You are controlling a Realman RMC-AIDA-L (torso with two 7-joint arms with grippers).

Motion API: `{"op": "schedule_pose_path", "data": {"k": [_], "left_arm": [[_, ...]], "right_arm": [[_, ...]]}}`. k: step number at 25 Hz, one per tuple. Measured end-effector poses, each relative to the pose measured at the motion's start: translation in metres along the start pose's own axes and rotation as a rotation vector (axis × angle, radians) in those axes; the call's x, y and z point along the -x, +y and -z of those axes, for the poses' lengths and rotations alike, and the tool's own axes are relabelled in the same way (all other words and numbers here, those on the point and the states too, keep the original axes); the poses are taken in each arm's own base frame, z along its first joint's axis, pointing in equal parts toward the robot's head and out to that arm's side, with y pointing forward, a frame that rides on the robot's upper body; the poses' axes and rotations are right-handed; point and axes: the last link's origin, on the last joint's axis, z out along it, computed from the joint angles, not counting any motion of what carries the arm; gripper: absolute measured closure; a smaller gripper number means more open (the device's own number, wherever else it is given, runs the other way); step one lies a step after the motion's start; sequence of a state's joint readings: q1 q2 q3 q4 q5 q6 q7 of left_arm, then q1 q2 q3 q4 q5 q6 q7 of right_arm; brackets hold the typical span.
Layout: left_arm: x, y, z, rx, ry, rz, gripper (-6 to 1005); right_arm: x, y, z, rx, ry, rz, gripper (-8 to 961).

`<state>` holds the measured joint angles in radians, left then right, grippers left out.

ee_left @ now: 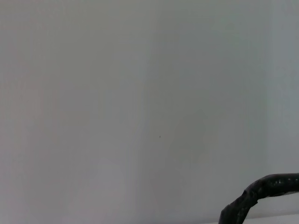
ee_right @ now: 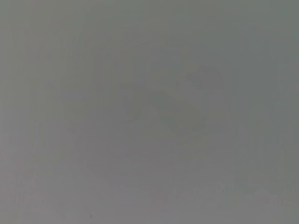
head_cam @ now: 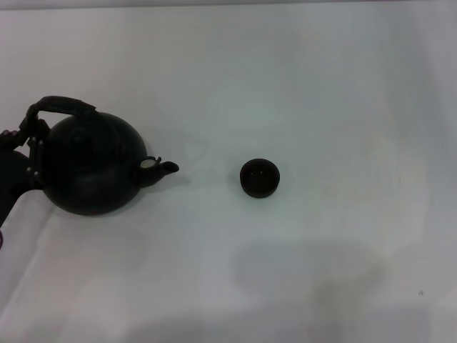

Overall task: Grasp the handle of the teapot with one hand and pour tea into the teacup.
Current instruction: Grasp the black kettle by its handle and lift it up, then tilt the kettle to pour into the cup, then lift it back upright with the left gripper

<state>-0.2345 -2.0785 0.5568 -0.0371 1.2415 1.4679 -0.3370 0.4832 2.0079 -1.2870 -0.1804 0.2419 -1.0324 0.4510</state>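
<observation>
Left end effector point(head_cam: 30, 139): at the far left edge of the head view, dark, pressed against the left end of the teapot's handle; it seems to be closed on that handle, though its fingers merge with the dark metal and are hard to make out.
Handle point(head_cam: 63, 106): dark, rough arched bail, tipped toward the left over the pot; a short curved piece of it also shows in a corner of the left wrist view point(ee_left: 261, 193).
Teapot point(head_cam: 89, 164): large, round, matte black, on the left part of the bench, leaning so that its rounded body faces the camera; whether it rests on the surface or is lifted just clear cannot be told.
Spout point(head_cam: 163, 168): short, pointing right toward the cup, with a small pale spot at its base.
Teacup point(head_cam: 259, 177): small, dark, handleless, upright near the middle of the bench, well apart from the spout, glossy inside.
Bench point(head_cam: 343, 107): plain white surface, faint shadow in front of the cup.
Right end effector: not seen; its wrist view shows only a blank grey surface.
</observation>
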Motion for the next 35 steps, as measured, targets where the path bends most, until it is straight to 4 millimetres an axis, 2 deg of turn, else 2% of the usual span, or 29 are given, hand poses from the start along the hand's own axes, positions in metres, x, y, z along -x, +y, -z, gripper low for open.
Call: {"op": "schedule_pose_path", "data": {"k": [7, 23, 31, 35], "left_arm": [[-0.006, -0.002, -0.009, 0.014, 0.021, -0.02, 875], [-0.054, -0.013, -0.065, 0.178, 0.165, -0.231, 876], [-0.064, 0.001, -0.101, 0.322, 0.146, -0.34, 883], [-0.066, 0.006, -0.111, 0.355, 0.139, -0.378, 886]], "right_arm": [[-0.001, -0.001, 0.001, -0.003, 0.003, 0.001, 116], [-0.003, -0.01, 0.009, -0.023, 0.014, -0.009, 115], [-0.003, -0.013, 0.01, -0.036, 0.008, -0.015, 116], [-0.003, -0.01, 0.01, -0.022, 0.011, -0.008, 115]]}}
